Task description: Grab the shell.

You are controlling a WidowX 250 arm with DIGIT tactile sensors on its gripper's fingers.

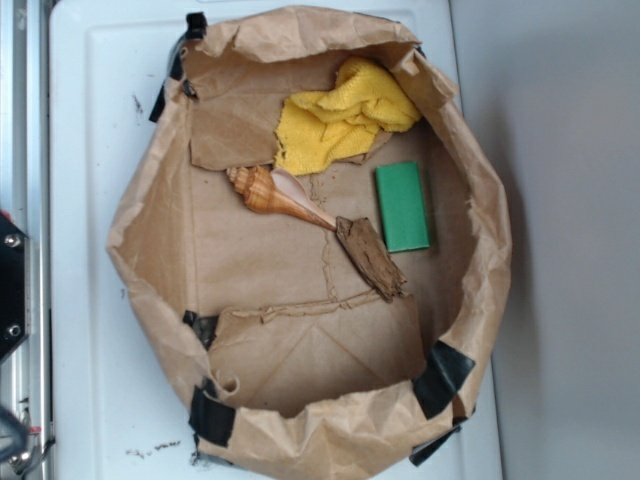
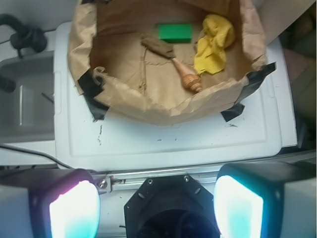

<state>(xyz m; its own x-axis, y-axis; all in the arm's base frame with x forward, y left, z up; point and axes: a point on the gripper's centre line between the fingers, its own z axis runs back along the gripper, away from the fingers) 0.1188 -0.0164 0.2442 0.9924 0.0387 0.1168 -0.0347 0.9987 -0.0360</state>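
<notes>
No grasp had begun: the tool [image 2: 156, 206] stood wide and empty, well apart from the shell [image 1: 272, 192].

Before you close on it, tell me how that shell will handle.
The shell looks rigid and ribbed, so it should hold its shape. Its rounded body and tapering tail suggest it may roll or pivot if nudged. The thin tail tip, which reaches the bark piece, seems the most breakable part. The gripper is open and well short of it.
</notes>
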